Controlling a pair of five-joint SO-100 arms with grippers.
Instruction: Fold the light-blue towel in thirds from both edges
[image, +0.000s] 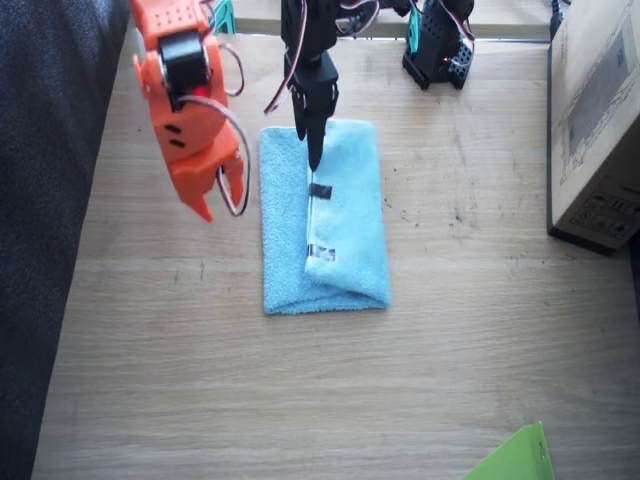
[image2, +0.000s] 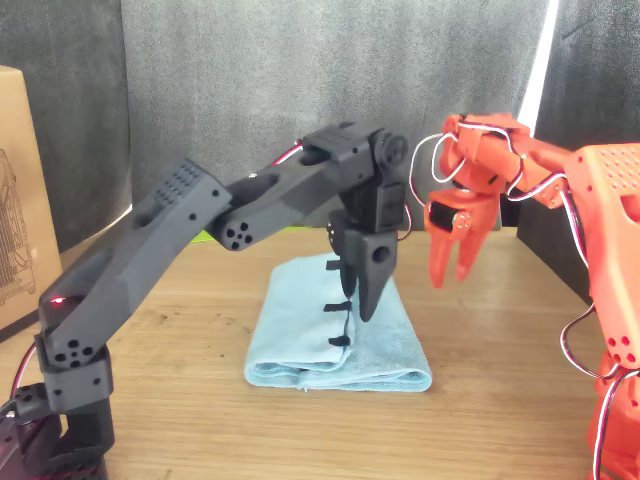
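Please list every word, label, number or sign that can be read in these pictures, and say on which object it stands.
No text can be read.
Brown cardboard box: a grey printed label and small dark handling symbols near its lower corner, too blurred to read.
Same box in the front view: faint line drawing, no legible words.
Light-blue fluffy terry towel: black tape strips, and a small white tag with dark print too small to read.

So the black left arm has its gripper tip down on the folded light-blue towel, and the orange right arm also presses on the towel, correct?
Not quite. The left gripper does point down at the light-blue towel, but the orange right gripper presses on nothing: the front view shows it hanging in the air beside the towel, clear of the cloth.
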